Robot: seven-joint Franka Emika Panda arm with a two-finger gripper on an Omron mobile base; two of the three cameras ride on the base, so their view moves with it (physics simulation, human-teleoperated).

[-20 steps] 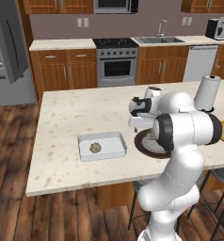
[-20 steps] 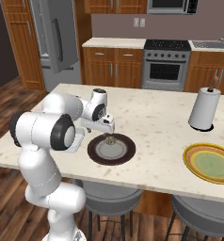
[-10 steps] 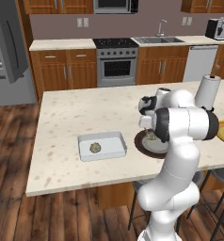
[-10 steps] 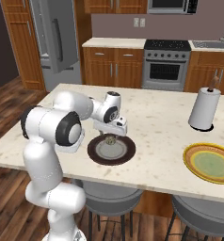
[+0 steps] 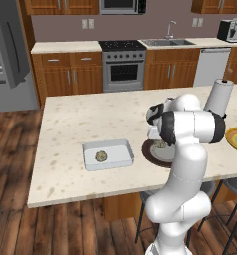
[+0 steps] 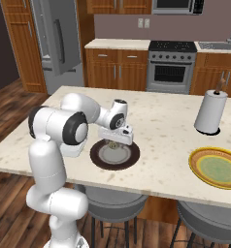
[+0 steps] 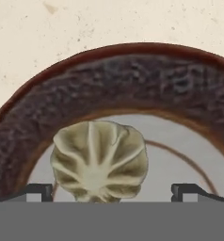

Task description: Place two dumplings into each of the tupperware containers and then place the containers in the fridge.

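Pale and pleated, a dumpling [image 7: 99, 161] lay on the dark brown plate [image 7: 132, 75] directly beneath the gripper [image 7: 113, 190], between its wide-open, empty jaws, its lower edge cut off in the hand view. The plate's rough, mottled rim ringed a smooth grey centre, partly hidden behind the arm in the left base view. Well off to the gripper's left on the speckled desk [image 5: 85, 119] sat a shallow translucent tupperware container [image 5: 108, 154] holding another dumpling [image 5: 100, 156], small and blurred.

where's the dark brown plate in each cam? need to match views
Left base view: dark brown plate right of centre, partly behind the arm, right of the tupperware container.
Right base view: centre-left, under the open gripper.
Hand view: rim arcs across the upper half.
Shared landmark: the dumpling on the plate.
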